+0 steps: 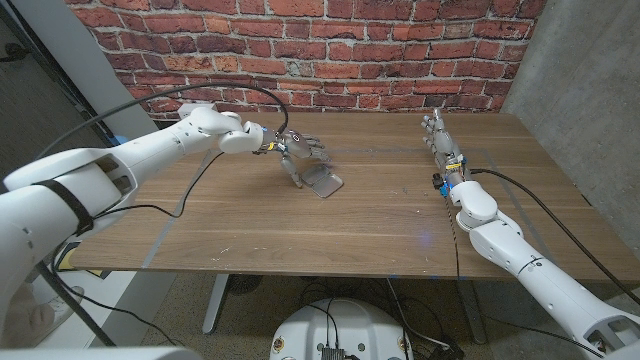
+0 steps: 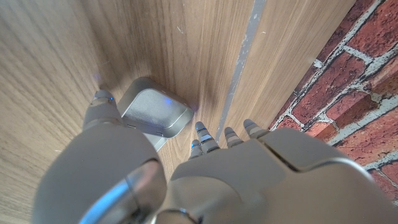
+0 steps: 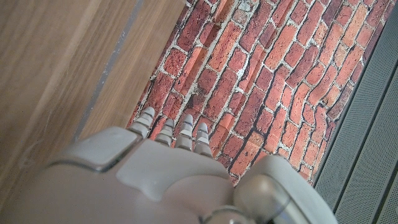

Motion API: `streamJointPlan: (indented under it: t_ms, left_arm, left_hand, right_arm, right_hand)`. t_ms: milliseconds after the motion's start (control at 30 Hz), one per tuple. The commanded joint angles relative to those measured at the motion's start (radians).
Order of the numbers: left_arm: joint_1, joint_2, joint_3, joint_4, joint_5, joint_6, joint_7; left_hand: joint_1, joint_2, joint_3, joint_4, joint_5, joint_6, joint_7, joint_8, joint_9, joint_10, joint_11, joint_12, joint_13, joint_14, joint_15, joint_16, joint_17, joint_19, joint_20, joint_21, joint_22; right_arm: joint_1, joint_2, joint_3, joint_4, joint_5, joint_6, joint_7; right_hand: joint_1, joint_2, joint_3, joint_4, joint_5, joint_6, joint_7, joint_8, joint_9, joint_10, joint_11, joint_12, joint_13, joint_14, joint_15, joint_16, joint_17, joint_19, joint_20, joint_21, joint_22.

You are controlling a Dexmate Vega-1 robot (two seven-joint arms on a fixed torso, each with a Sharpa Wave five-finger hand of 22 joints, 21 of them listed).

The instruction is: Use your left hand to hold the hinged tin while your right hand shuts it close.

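Tin (image 1: 322, 183) of plain silver metal lies on the wooden table (image 1: 380, 225), a little left of the middle, with rounded corners and a hinge along one side. From the head view it looks low and flat against the wood; whether its lid is fully down or slightly raised I cannot tell. In the left wrist view the tin (image 2: 154, 114) shows as a shallow rounded box with a small blue glint on its top face.

Left hand (image 1: 297, 152) hovers just behind and above the tin, reached in from the table's left side on its white arm. Its fingers are spread and curve downward, and one finger (image 1: 294, 172) comes down to the tin's near-left edge. The left wrist view shows the thumb (image 2: 102, 107) right beside one corner of the tin and the other fingertips (image 2: 205, 135) past its opposite side, so the hand (image 2: 186, 180) brackets the tin loosely. The hand is open and does not grip the tin; nothing is lifted.

Right hand (image 1: 441, 139) stands well apart on the table's right side, on its edge with fingers straight, together and pointing toward the brick wall (image 1: 330, 50). It holds nothing. In the right wrist view its fingertips (image 3: 184, 127) reach up side by side against the bricks (image 3: 261, 74), with the table's wood (image 3: 62, 62) alongside
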Motion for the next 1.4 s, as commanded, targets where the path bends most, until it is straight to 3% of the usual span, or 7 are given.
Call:
streamJointPlan:
  t_ms: [33,633,1400]
  left_arm:
    - [-0.018,-0.032,0.025,0.062,-0.027,-0.007,-0.016]
    - [-0.027,-0.043,0.050,0.081,-0.048,-0.021,-0.016]
    - [-0.038,-0.062,0.072,0.092,-0.050,-0.013,-0.014]
  left_hand:
    - [0.005,0.005,-0.003,0.002,0.007,-0.406,-0.002,0.008,0.003,0.013,-0.002,0.004,0.001,-0.139,-0.006,0.009,0.002,-0.042,0.003,0.007,0.004]
    - [0.013,0.009,-0.005,0.000,0.011,-0.390,-0.003,0.011,0.002,0.044,-0.002,0.014,0.001,-0.118,-0.010,0.015,0.001,-0.027,0.000,0.011,0.004]
    - [0.025,0.018,-0.002,-0.003,0.014,-0.382,-0.005,0.012,0.002,0.031,-0.002,0.007,0.000,-0.123,-0.008,0.012,0.000,-0.031,0.003,0.009,0.003]
  right_arm:
    - [-0.001,-0.004,-0.001,0.000,-0.005,0.004,0.003]
    - [0.005,0.000,0.001,0.012,-0.002,0.012,0.007]
    - [-0.007,0.000,0.011,0.009,0.016,0.015,0.008]
  right_hand:
    - [0.005,0.002,-0.001,-0.004,-0.002,-0.004,-0.001,0.001,0.002,-0.008,0.000,-0.002,0.003,-0.009,-0.001,0.000,0.002,-0.005,0.006,-0.003,0.003]
    - [0.011,0.005,0.002,-0.008,-0.001,-0.001,-0.005,0.003,0.002,-0.008,0.000,-0.001,0.003,-0.011,0.001,0.000,0.002,-0.008,0.008,-0.003,0.003]
    - [0.013,0.005,0.001,-0.010,-0.002,0.001,-0.004,0.004,0.002,-0.009,-0.001,0.000,0.003,-0.012,0.001,0.001,0.002,-0.009,0.008,-0.002,0.003]
